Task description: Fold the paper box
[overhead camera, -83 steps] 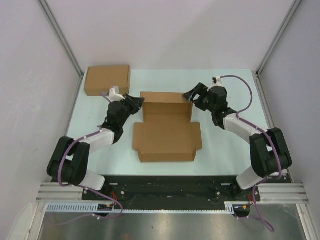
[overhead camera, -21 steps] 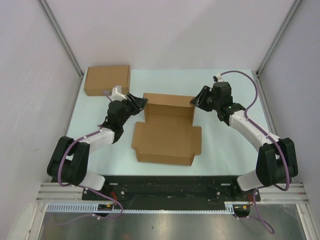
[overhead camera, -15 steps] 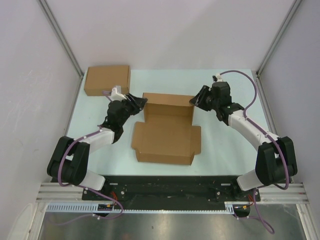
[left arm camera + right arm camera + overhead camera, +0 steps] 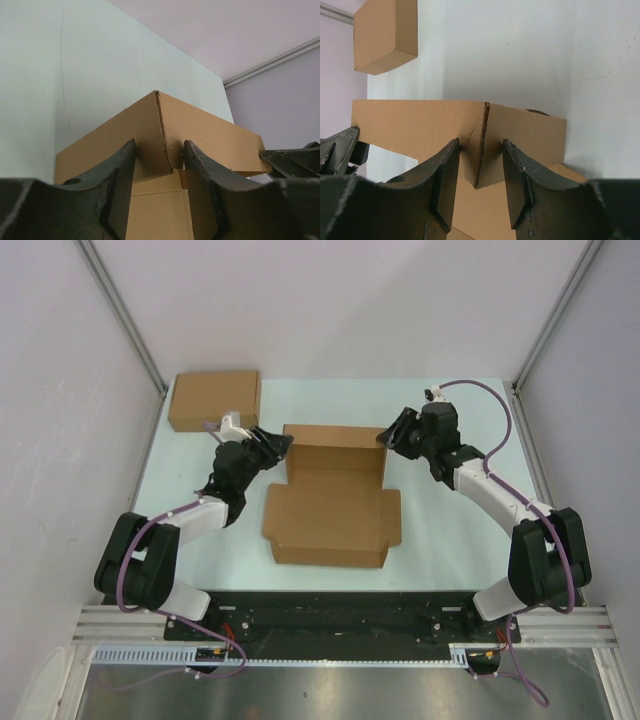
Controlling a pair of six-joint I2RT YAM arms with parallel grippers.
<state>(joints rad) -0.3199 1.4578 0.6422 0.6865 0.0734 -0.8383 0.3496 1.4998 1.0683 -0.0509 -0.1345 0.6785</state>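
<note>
Pale table point(image 4: 450, 530) holds paper box point(image 4: 335, 510) between lilac walls point(image 4: 60, 440).

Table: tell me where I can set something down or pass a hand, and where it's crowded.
Free: the far strip of the table between the closed box and the right corner; the patch right of the paper box, bounded by the right arm. Crowded: the paper box's far corners, where the left end effector and right end effector clamp it.

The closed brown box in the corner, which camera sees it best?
The top view: the closed box shows almost whole there, far left. The right wrist view catches only part, cut off at the picture's top edge. The left wrist view misses it.
</note>
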